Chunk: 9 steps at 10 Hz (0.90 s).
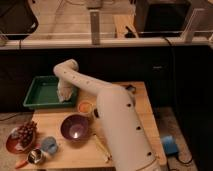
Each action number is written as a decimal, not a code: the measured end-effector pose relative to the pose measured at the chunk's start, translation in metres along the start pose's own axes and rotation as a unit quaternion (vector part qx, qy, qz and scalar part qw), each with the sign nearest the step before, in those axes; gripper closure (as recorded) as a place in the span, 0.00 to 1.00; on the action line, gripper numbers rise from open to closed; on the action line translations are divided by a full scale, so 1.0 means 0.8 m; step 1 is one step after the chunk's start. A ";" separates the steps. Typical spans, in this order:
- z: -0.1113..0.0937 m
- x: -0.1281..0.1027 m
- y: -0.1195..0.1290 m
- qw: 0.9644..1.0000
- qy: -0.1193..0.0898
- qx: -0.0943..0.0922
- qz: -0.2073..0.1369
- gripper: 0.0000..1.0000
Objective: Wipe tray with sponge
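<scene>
Looks like the wiping step is on: the gripper (64,93) is down inside the right end of the green tray (39,96), which sits left of centre in the frame, at the table's far left corner. The claw is shut, but I can't tell whether a sponge is under it. I'd guess the next move is a sweep left across the tray floor, staying pressed flat. The purple bowl (76,128) below looks empty, and the grapes (27,131) sit on a red plate (11,144) lower left.
</scene>
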 end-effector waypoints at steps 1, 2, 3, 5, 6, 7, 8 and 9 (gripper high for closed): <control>-0.004 0.020 0.020 1.000 0.005 -0.009 0.024 1.00; -0.005 0.036 0.028 0.999 0.011 -0.014 0.038 1.00; -0.009 0.053 0.034 0.998 0.019 -0.016 0.051 1.00; -0.024 0.085 0.026 0.997 0.036 -0.012 0.070 1.00; -0.027 0.093 0.015 0.997 0.041 -0.010 0.070 1.00; -0.027 0.098 0.008 0.997 0.042 -0.009 0.069 1.00; -0.025 0.099 -0.005 0.997 0.043 -0.009 0.065 1.00; -0.020 0.097 -0.023 0.998 0.041 -0.008 0.056 1.00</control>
